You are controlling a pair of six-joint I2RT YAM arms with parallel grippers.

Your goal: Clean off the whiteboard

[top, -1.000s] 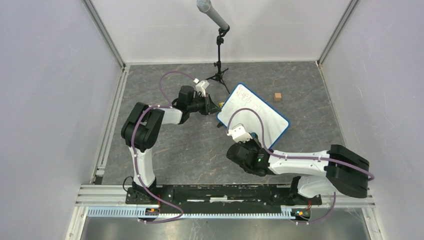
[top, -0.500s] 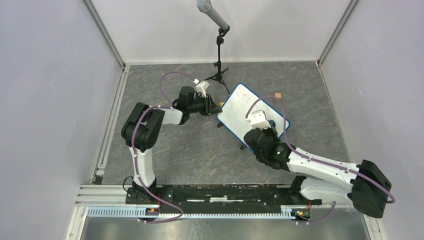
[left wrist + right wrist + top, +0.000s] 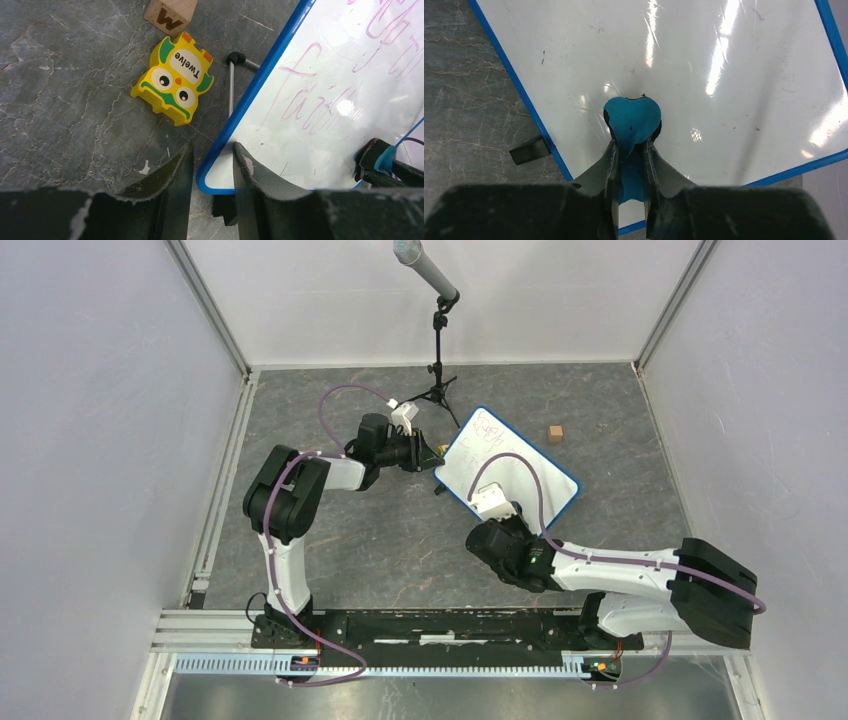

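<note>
At mid-table, a little right of centre and turned diagonally, the whiteboard [image 3: 510,472], blue-rimmed with rounded corners; across its far-left part, faint pink handwriting [image 3: 310,100]; nearer the right arm, a face wiped white and streaked with glare; poking out from under its left edge, a thin metal rod [image 3: 231,85] with a black tip; just outside the rim in the right wrist view, a black foot [image 3: 529,150]; pressed against the clean part of the face, a blue eraser [image 3: 631,120], pinched from both sides by the right gripper [image 3: 629,150], jaws closed tight on it; at the board's left corner, the left gripper [image 3: 211,152], jaws parted a little, the blue rim running between the two fingers [image 3: 175,172]; contact with the rim impossible to tell; near that corner on the grey marbled tabletop [image 3: 330,540], a yellow owl-shaped piece [image 3: 175,85] lettered "Twelve", clear of the board; just beyond the owl, a wooden block [image 3: 170,12] marked "W"; off the board's far-right side, apart from it, a small wooden cube [image 3: 555,433]; at the back of the table, a microphone [image 3: 425,270] on a black tripod stand [image 3: 437,380]; pale walls on three sides.
</note>
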